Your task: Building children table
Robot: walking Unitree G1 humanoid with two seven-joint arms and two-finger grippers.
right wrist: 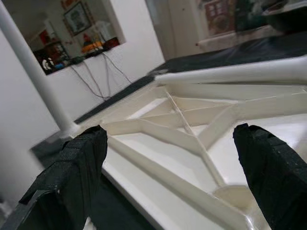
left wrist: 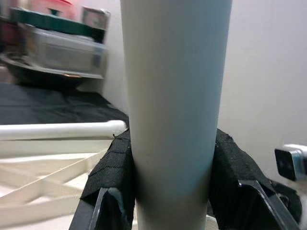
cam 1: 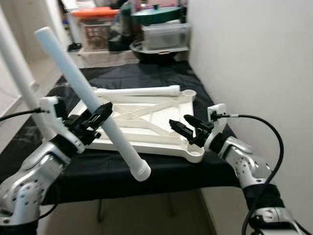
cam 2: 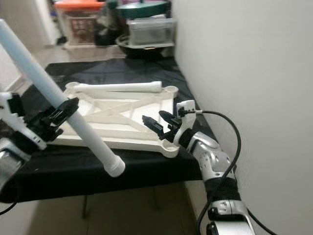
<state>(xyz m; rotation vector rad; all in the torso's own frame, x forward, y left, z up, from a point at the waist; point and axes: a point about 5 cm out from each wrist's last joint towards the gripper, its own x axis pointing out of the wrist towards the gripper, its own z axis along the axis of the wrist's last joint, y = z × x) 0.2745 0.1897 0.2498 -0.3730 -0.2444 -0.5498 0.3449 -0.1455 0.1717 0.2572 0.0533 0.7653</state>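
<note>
A white children's table top (cam 1: pixel 146 122) lies upside down, ribs up, on a black-covered table (cam 1: pixel 161 171). One white leg (cam 1: pixel 137 91) lies along its far edge. Another leg (cam 1: pixel 17 73) stands upright at the near left corner. My left gripper (cam 1: pixel 100 115) is shut on a third white leg (cam 1: pixel 93 98), held tilted over the top's near left side, with its ribbed end (cam 1: pixel 141 172) pointing down past the top's near edge. My right gripper (cam 1: pixel 180 121) is open just above the top's near right part, close to the corner socket (right wrist: pixel 235 196).
A white wall (cam 1: pixel 254 58) runs close along the right side of the table. Beyond the far end stand a black bowl (cam 1: pixel 151 51), a clear container (cam 1: pixel 164 35), a green lid (cam 1: pixel 156 14) and an orange-lidded bin (cam 1: pixel 95 24). Floor shows at left.
</note>
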